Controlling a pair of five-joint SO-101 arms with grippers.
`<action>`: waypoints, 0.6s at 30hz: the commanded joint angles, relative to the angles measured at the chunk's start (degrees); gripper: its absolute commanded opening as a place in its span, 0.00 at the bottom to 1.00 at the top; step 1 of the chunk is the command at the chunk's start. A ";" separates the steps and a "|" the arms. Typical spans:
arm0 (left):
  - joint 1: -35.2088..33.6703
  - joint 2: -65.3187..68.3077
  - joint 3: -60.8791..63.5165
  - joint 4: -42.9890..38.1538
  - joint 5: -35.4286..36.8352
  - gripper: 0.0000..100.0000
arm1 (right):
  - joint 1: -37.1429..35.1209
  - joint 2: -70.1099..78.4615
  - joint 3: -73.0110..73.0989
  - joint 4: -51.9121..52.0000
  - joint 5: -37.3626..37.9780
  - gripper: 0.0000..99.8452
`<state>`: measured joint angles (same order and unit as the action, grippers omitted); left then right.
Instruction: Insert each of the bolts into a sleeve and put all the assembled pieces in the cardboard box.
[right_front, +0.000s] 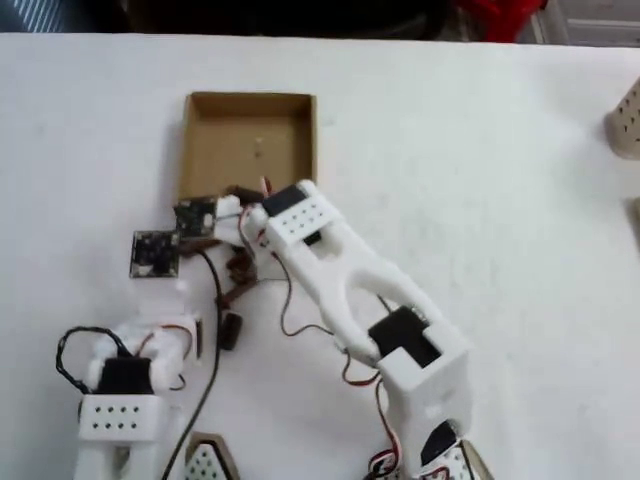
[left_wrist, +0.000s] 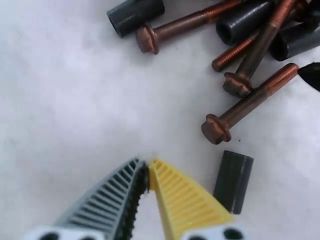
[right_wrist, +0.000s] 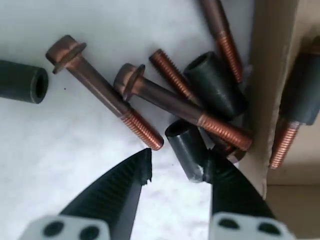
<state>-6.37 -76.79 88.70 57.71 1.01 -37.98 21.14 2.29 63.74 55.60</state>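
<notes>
Copper bolts (left_wrist: 247, 102) and dark sleeves (left_wrist: 136, 14) lie in a loose pile (right_front: 236, 282) in front of the cardboard box (right_front: 250, 140). My left gripper (left_wrist: 148, 169) is shut with nothing in it, its grey and yellow fingertips touching just short of the pile; one sleeve (left_wrist: 233, 181) lies right beside the yellow finger. My right gripper (right_wrist: 177, 165) is open over the pile beside the box wall (right_wrist: 277, 90). A short sleeve (right_wrist: 189, 147) stands between its black fingers, against one of them. Past the wall edge lies a sleeve with a bolt's thread sticking out (right_wrist: 299, 102).
The left arm (right_front: 125, 380) sits at the near left and the right arm (right_front: 340, 270) stretches from the near right to the box's front edge. Cables (right_front: 215, 340) trail across the table near the pile. A pale object (right_front: 625, 125) stands at the far right edge.
</notes>
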 joint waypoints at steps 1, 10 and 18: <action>0.48 -0.66 -0.26 -1.67 -0.62 0.02 | 1.80 -0.13 -1.05 -0.48 2.73 0.16; 0.48 -0.66 -0.26 -1.67 -0.62 0.02 | 2.24 5.05 -1.41 -2.86 3.96 0.16; 0.48 -0.66 -0.26 -1.58 -0.62 0.02 | 1.63 5.67 -3.52 -3.03 3.43 0.16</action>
<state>-6.37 -76.79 88.70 57.71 1.01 -36.22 26.68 1.49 61.80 59.12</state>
